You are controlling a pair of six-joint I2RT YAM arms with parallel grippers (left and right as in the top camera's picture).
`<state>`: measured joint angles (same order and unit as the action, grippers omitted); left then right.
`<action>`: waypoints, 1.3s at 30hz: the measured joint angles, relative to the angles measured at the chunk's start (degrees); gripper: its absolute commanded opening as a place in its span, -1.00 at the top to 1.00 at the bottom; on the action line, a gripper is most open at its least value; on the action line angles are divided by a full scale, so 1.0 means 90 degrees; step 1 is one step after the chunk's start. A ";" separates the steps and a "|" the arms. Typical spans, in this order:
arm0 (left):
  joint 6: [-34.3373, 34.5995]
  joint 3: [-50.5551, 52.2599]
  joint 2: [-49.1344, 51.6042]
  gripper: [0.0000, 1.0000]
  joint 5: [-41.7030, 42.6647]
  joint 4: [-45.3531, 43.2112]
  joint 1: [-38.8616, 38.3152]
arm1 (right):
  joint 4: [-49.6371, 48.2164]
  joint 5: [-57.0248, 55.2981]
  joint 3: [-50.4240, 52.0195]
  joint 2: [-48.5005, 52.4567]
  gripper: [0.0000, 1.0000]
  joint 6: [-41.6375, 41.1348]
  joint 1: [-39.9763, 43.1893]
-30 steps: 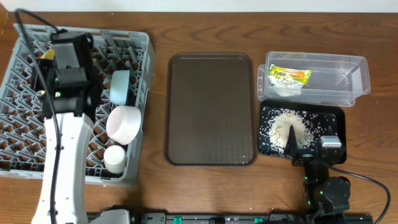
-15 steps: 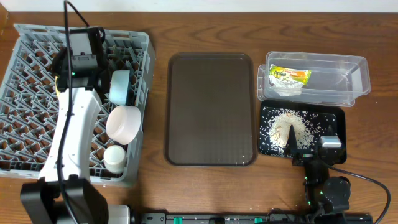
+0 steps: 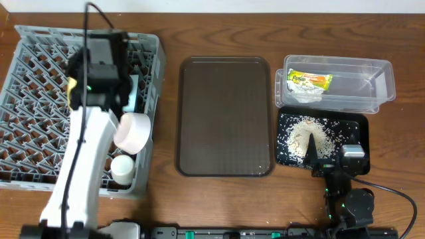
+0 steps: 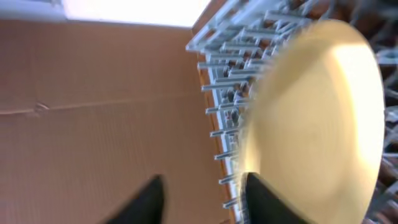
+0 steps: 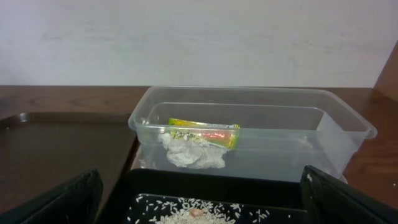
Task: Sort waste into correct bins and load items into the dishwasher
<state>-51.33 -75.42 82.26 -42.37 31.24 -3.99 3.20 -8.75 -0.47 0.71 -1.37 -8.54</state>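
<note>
The grey dish rack (image 3: pixel 33 99) holds the white bowl (image 3: pixel 133 131) and the light blue bowl (image 3: pixel 135 93), which my left arm partly hides. My left gripper (image 3: pixel 106 53) hangs over the rack's right part. In the left wrist view it (image 4: pixel 205 199) is open and empty, with the pale yellow plate (image 4: pixel 317 118) on edge in the rack (image 4: pixel 230 93) just right of its right finger. The clear tub (image 3: pixel 372 73) holds the snack wrapper (image 3: pixel 309 80) and a whitish scrap (image 3: pixel 304 96). Rice grains (image 3: pixel 309 136) lie in the black tray (image 3: pixel 358 126). My right gripper (image 3: pixel 331 154) is open at that tray's near edge. No chopsticks show.
The dark brown serving tray (image 3: pixel 226 116) lies between the rack and the bins. A small white round cup (image 3: pixel 121 167) stands in the rack's front right corner. The right wrist view shows the tub (image 5: pixel 348 130), wrapper (image 5: pixel 202 132), scrap (image 5: pixel 193 154) and rice (image 5: pixel 199 218).
My left arm has swung right across the rack and now covers part of the light blue bowl. The right arm has not moved.
</note>
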 measured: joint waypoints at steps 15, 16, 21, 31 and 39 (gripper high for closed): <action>0.2147 -0.0002 -0.0452 0.02 0.0029 0.1183 -0.0520 | -0.0002 0.0000 0.0000 0.0000 -0.99 0.0000 0.0000; 0.2443 -0.0002 -0.0559 0.02 0.0070 0.1314 -0.0697 | -0.0002 0.0000 0.0000 0.0000 -0.98 0.0000 0.0000; 0.4031 -0.0005 -0.1435 -0.14 0.1008 0.2113 -0.1673 | -0.0002 -0.0002 0.0002 0.0000 -0.98 0.0000 0.0000; 0.5576 -0.0005 -0.2518 -0.78 0.2822 0.2467 -0.2837 | -0.0002 0.0000 0.0002 0.0000 -0.98 0.0000 0.0000; 0.5731 -0.0005 -0.2623 -0.89 0.4007 0.2803 -0.3152 | -0.0002 0.0000 0.0000 0.0000 -0.99 0.0000 0.0000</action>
<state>0.25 -75.46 58.65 -6.31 56.47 -32.36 3.18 -8.75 -0.47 0.71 -1.37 -8.54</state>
